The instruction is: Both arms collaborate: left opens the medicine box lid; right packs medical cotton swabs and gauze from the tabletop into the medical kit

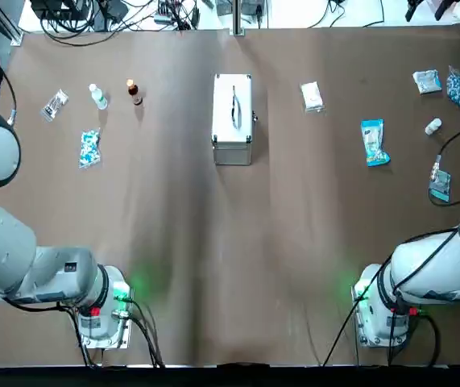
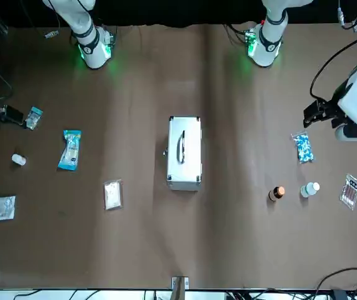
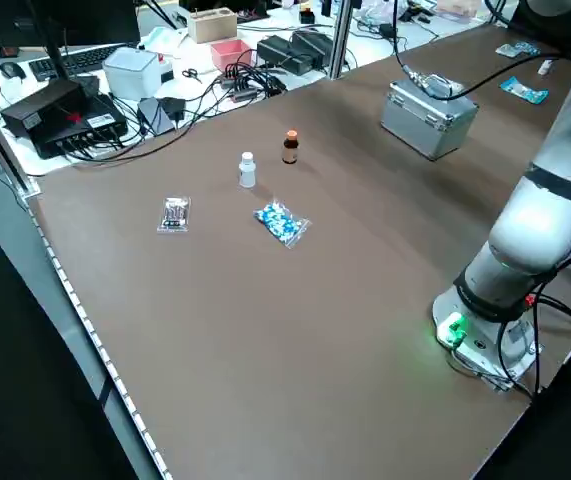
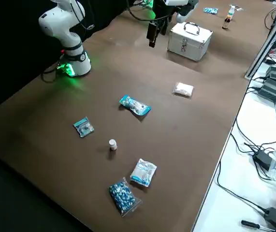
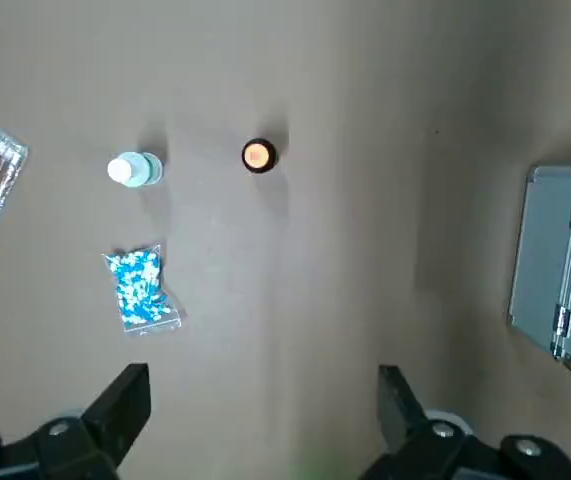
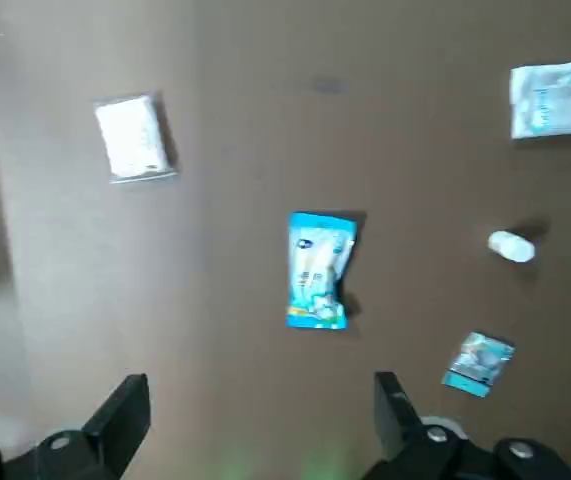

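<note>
Mid-table sits the medicine box (image 1: 232, 118), lid (image 1: 233, 107) closed. Both grippers — left gripper (image 5: 263, 412), right gripper (image 6: 261, 418) — hang wide open, empty.

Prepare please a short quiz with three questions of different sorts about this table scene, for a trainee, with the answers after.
1. True or false: the lid of the small rectangular silver metal case is already open.
2. Multiple choice: which item lies nearest the case on the robot's right side? A) the small white soft gauze packet B) the elongated bright blue swab packet C) the small white bottle
3. Fill in: the left gripper and the right gripper both have their fingers ____ and hold nothing.

Key: 1 false, the lid is shut with its handle on top. 2 A. 3 open.
</note>
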